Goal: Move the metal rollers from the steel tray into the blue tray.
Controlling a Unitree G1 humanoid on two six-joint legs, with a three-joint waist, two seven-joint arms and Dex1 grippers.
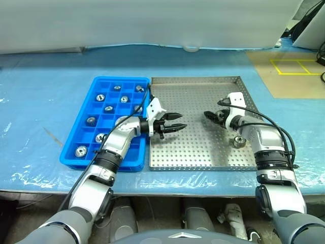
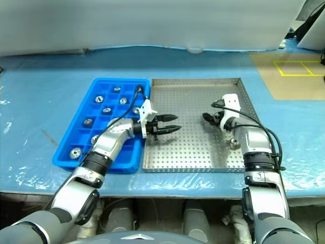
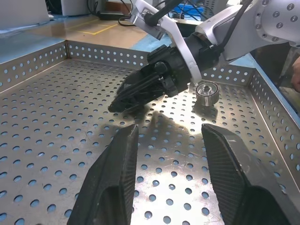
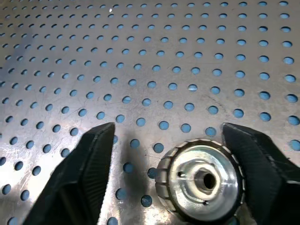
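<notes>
I see left gripper (image 2: 170, 127) mid-frame over steel tray (image 2: 195, 99) | right gripper (image 2: 207, 118) nearby | rollers (image 2: 123, 100) in blue tray (image 2: 76, 138) left

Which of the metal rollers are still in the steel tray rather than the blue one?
The two metal rollers on the steel tray, one beside the right gripper's wrist and one between its fingers. All the others sit in compartments of the blue tray.
</notes>
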